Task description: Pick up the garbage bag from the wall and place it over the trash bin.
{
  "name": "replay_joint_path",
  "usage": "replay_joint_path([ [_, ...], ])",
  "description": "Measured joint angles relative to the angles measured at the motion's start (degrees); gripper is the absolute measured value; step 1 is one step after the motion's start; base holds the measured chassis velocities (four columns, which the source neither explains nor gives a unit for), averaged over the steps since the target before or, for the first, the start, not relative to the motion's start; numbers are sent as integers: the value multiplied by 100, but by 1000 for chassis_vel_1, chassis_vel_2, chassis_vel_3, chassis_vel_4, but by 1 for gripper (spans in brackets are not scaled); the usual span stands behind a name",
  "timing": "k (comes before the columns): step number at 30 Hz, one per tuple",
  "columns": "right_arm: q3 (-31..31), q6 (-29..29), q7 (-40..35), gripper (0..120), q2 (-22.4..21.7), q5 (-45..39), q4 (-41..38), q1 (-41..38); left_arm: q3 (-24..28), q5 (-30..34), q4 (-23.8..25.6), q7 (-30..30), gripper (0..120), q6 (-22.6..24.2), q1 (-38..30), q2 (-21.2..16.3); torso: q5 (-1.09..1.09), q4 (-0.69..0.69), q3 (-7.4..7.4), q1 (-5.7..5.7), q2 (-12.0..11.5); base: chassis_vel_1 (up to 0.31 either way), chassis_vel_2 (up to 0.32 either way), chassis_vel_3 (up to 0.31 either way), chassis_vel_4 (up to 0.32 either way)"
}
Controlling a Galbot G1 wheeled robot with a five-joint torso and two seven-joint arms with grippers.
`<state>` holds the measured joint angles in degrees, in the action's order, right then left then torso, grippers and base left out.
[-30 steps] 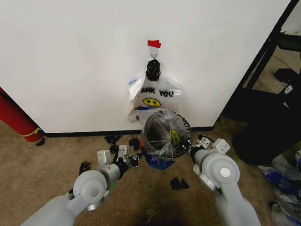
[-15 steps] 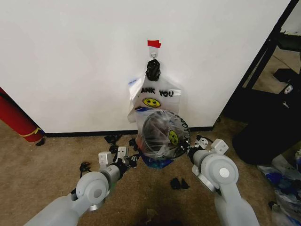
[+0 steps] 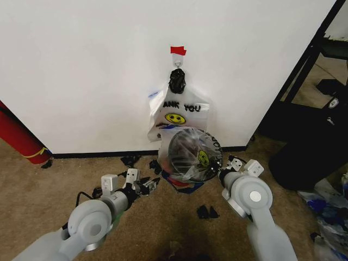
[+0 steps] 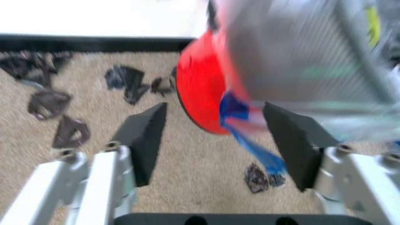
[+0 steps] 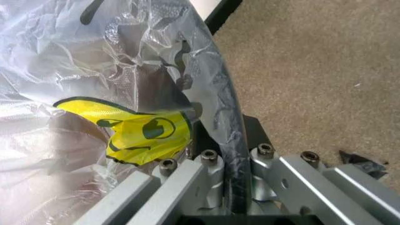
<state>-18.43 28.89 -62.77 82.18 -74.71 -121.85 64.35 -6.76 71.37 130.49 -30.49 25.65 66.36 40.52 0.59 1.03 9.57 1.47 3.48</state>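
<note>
**Bin tipped toward the robot, clear bag over its mouth**

The white wall (image 3: 81,70) fills the back of the scene, with a black baseboard (image 3: 98,154) along the brown carpet (image 3: 43,190). High on the wall sits a piece of red tape (image 3: 178,50) above a small hook, and from that hook hangs a white bag (image 3: 176,115) with a yellow smiley and black lettering, "ANK YOU" being what shows.

Just below that bag, by the baseboard, the trash bin (image 3: 190,155) is tipped so its round mouth faces the robot. The garbage bag (image 3: 187,163), thin and crinkled, is drawn over the mouth; a yellow printed patch shows on it, and a blue patch hangs beneath the rim. In the left wrist view the bin's red base is plain.

The right gripper (image 3: 224,173) is at the bin's right edge, its fingers pinched together on the rim and the plastic over it. The left gripper (image 3: 148,185) sits low on the bin's left, jaws spread wide and holding nothing, a blue strip of the bag dangling beyond them.

Black scraps (image 3: 205,212) lie scattered on the carpet.
</note>
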Motion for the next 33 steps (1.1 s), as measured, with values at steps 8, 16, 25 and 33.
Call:
replay_joint_path([
  [8,49,-40,35,0,19,105,-12,22,85,383,597,-364,48,251,-647,-377,-1,1,0,0,0,0,0,0,0],
  [16,190,-40,-10,0,142,196,38,-80,600,1639,718,-987,18,837,-1987,-684,-1,0,0,0,0,0,0,0,0],
  [25,216,32,-502,0,486,117,112,-62,3165,2821,-285,-1850,0,1308,-5038,236,-2,2,1,0,0,0,0,0,0],
  [33,281,91,-486,0,558,617,217,-5,3983,2928,-832,-2181,0,1529,-5852,679,-3,0,0,0,0,0,0,0,0],
])
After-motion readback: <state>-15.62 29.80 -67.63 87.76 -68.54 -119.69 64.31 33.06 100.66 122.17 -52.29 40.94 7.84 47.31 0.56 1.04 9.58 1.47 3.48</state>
